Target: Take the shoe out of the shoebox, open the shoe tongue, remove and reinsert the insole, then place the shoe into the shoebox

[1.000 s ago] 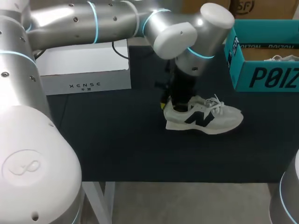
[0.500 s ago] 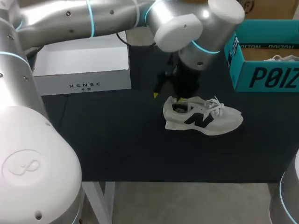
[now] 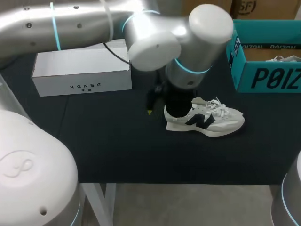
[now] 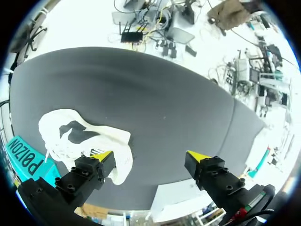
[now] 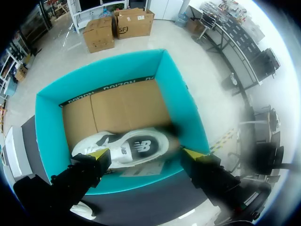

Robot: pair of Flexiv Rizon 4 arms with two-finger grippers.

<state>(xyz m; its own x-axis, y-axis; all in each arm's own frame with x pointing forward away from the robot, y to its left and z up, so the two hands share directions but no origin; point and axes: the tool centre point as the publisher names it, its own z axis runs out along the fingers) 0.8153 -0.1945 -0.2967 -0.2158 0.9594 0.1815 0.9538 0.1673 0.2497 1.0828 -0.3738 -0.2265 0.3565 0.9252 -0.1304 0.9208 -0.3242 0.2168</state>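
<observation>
A white sneaker (image 3: 207, 118) with a dark logo stands on its sole on the black table, toe to the right. My left gripper (image 3: 157, 107) hangs at its heel, mostly hidden under the wrist. In the left wrist view that gripper (image 4: 149, 156) is open and empty, and the sneaker (image 4: 80, 136) lies beside one finger, outside the jaws. The teal shoebox (image 3: 265, 70) stands at the far right. My right gripper (image 5: 146, 153) hovers open above the shoebox (image 5: 51, 141), where a second white shoe (image 5: 124, 147) lies on the cardboard floor.
A white closed box (image 3: 82, 70) sits at the back left of the table. The black mat (image 3: 117, 146) stretches bare in front of the sneaker. The left arm's big elbow (image 3: 155, 40) overhangs the front left corner of the table.
My left gripper, shut at the sneaker's heel a second ago, has opened, let go and shifted a little left of the heel. The sneaker stays put.
</observation>
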